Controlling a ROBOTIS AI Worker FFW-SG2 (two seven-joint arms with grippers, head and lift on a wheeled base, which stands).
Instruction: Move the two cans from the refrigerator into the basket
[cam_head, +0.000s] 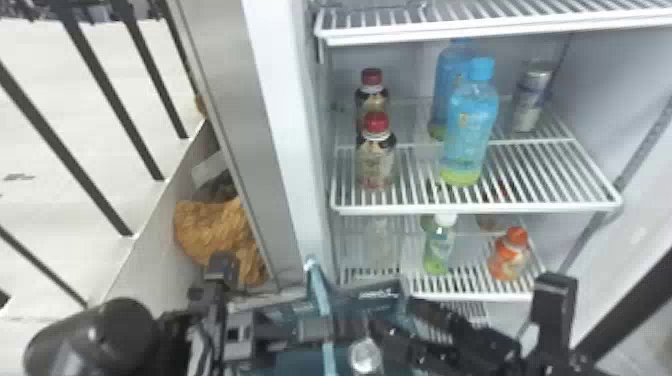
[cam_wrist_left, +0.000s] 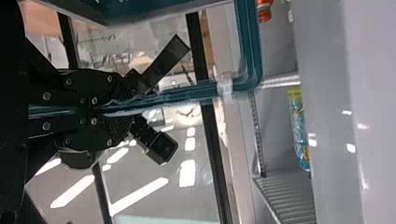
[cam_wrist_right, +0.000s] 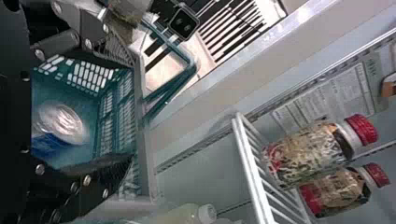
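Over the teal basket (cam_head: 295, 362) my right gripper (cam_head: 392, 317) stands open. One can (cam_head: 366, 356) is down in the basket, its round metal end facing up. Between the spread fingers of the right gripper (cam_wrist_right: 122, 109) in the right wrist view, the can (cam_wrist_right: 60, 123) shows against the basket wall (cam_wrist_right: 109, 121), not held. A second can (cam_head: 532, 97), silver, stands upright at the back right of the refrigerator's middle shelf (cam_head: 540, 175). My left gripper (cam_head: 235, 330) is at the basket's left side; in the left wrist view the left gripper (cam_wrist_left: 109, 107) is shut on the teal basket handle (cam_wrist_left: 187, 93).
Two blue bottles (cam_head: 470, 125) stand left of the silver can, and two red-capped bottles (cam_head: 376, 155) at the shelf's left. Below are a green bottle (cam_head: 440, 245) and an orange one (cam_head: 509, 255). The refrigerator's frame (cam_head: 285, 125) rises at its left; another wire shelf (cam_head: 475, 27) lies above.
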